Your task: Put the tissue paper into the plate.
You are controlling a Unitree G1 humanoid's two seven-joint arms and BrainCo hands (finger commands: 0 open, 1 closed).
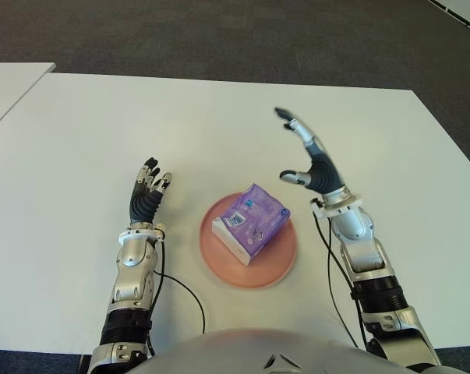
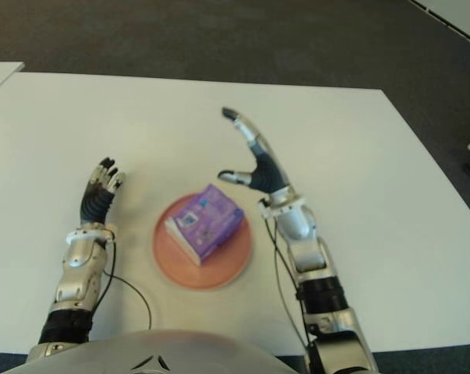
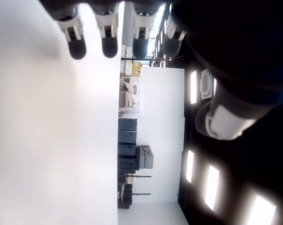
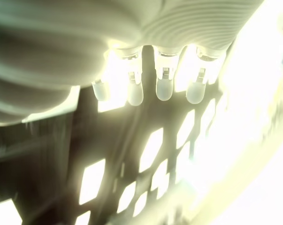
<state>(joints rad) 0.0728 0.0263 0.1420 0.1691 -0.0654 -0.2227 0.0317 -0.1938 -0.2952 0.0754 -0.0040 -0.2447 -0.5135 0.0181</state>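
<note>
Tissue paper (image 1: 251,224) clear of fingers (image 1: 295,128)

The tissue paper (image 1: 251,222) lies in the plate (image 1: 284,266), which sits on the counter (image 1: 79,140) near its front edge, about midway along it. The left hand (image 1: 147,195) shows to the plate's left and the right hand (image 1: 312,160) to its right, both empty with fingers spread.

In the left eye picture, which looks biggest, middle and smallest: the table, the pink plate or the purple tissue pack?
1. Table, biggest by far.
2. Plate, middle.
3. Tissue pack, smallest; it lies inside the plate's rim.
</note>
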